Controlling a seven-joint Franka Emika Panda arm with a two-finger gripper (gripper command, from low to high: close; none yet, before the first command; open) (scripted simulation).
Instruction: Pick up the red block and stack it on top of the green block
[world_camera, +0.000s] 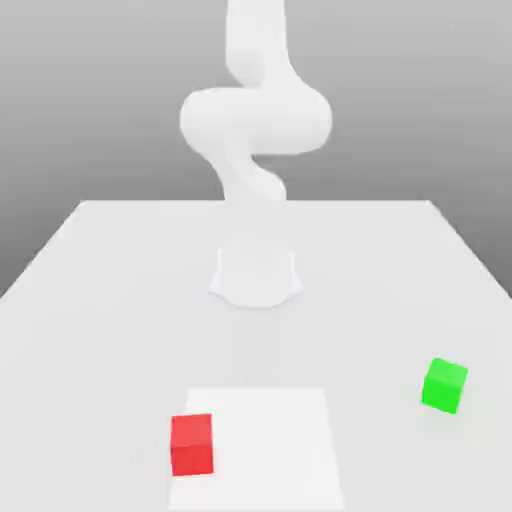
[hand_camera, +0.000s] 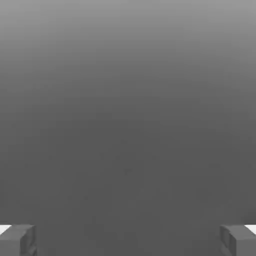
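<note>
Jaws spread wide on the gripper (hand_camera: 128, 240), nothing between the fingertips (hand_camera: 20, 239). Out on the white table (world_camera: 90, 290): red block (world_camera: 192, 445), matte cube, at seven o'clock from the arm's base (world_camera: 256, 278); green block (world_camera: 444, 385), same size, at four o'clock, well apart.

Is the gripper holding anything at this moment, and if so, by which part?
Nothing is held. The gripper is open with an empty gap; the red block and green block sit on the table.

The arm (world_camera: 255, 120) is cut off by the exterior view's upper edge. The lighter square patch (world_camera: 255, 450) on the table (world_camera: 90, 300) runs past the near edge. Both fingertips (hand_camera: 17, 240) are clipped at the hand view's corners.
</note>
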